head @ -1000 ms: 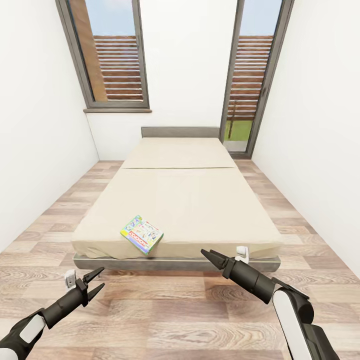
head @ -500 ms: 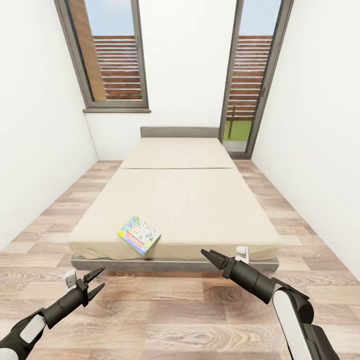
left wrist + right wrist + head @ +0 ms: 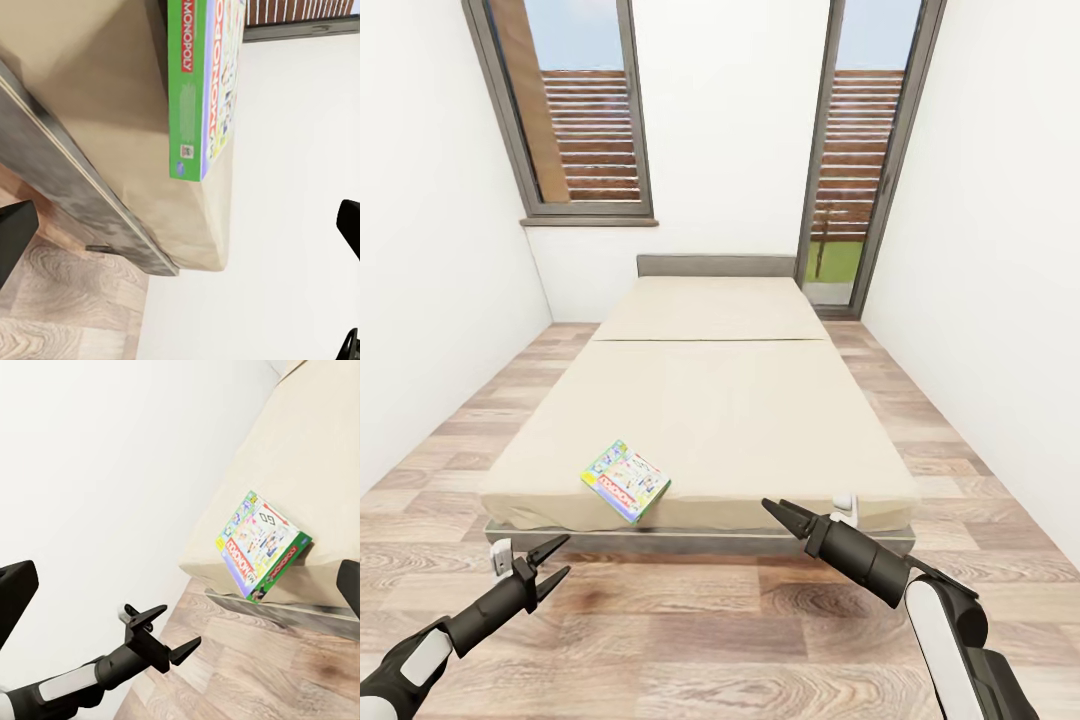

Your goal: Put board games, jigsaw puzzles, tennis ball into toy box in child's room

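Green-bordered board game point(image 3: 625, 480) lies at near edge of bed point(image 3: 740, 400), w/ corner overhanging. Left gripper point(image 3: 550, 562) & right gripper point(image 3: 778, 511) both spread, nothing held.

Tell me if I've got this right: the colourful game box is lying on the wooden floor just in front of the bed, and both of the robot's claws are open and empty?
Not quite. The game box lies on the bed, at its near edge with one corner overhanging, as the head view shows. The rest holds: the left gripper and right gripper are both open and empty.
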Robot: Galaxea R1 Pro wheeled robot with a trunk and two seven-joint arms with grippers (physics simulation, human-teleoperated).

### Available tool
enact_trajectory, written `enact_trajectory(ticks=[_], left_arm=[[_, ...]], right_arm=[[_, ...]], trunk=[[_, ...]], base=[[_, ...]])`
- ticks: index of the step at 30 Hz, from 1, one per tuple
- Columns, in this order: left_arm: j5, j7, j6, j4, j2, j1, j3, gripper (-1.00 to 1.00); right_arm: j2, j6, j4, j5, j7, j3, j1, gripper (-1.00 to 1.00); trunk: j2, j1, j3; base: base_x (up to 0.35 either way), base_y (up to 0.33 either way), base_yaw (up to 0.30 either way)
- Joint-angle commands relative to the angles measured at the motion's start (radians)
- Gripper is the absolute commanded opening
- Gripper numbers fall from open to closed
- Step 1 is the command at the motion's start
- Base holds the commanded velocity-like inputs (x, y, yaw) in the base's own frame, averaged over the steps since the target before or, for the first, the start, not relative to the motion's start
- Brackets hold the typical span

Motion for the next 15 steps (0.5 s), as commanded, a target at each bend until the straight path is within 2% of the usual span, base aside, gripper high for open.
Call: enact_trajectory(ticks=[1,15], left_arm=[[0.005,-0.001,0.008,0.001,0.000,-0.001,0.000,1.00],[0.005,0.000,0.006,0.001,-0.001,0.000,-0.001,1.00]], right_arm=[[0.001,0.006,0.000,-0.002,0.003,-0.002,-0.001,1.00],[0.001,0.006,0.000,-0.003,0.002,-0.001,-0.001,1.00]], trunk=[[0.000,0.000,-0.001],[0.000,0.000,-0.001]], base=[[0.007,-0.006,0.000],[0.034,-0.029,0.000]])
